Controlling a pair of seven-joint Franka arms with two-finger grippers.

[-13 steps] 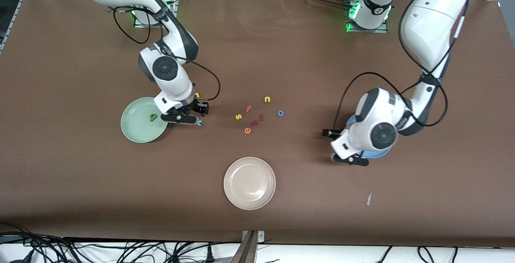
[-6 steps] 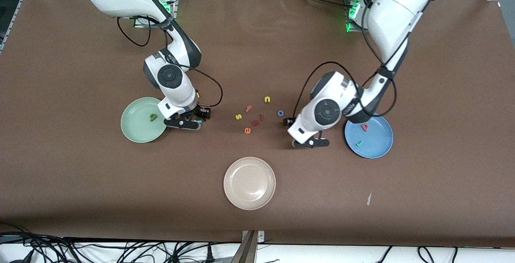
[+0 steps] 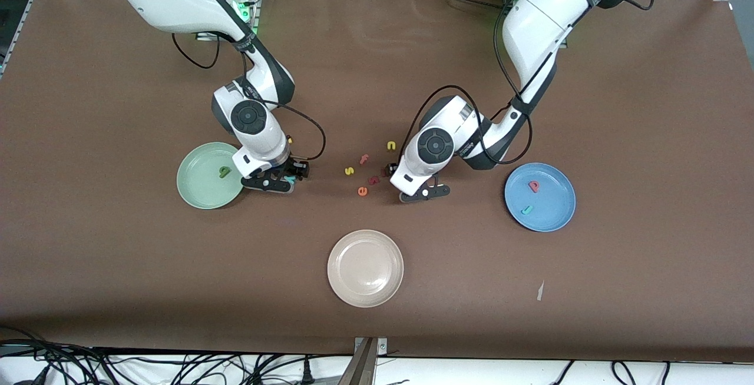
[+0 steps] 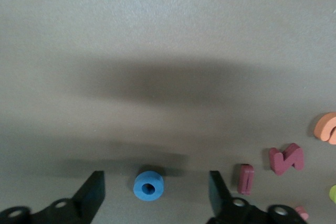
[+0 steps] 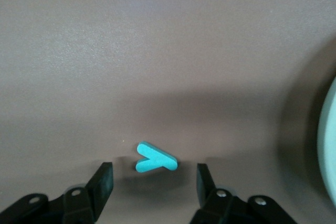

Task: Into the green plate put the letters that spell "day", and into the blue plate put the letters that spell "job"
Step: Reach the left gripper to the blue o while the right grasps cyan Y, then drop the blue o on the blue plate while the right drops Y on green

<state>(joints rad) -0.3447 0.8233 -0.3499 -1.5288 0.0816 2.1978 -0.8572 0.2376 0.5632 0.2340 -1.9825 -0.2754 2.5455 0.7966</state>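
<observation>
Left gripper (image 4: 152, 195) is low over the table (image 3: 530, 302), jaws spread and gripping nothing, the blue ring o (image 4: 148, 185) lying flat between them. Right gripper (image 5: 152, 184) sits beside the green plate (image 3: 197, 188), jaws parted, the light blue y (image 5: 155, 158) between them and untouched; the dark green d (image 3: 224, 171) lies in that plate.

Green plate (image 3: 203, 188) held a green d (image 3: 224, 171), blue plate (image 3: 551, 211) a red b (image 3: 534, 185) and teal j (image 3: 528, 209), cream plate (image 3: 365, 267) bare, loose letters (image 3: 362, 173) between both arms.
</observation>
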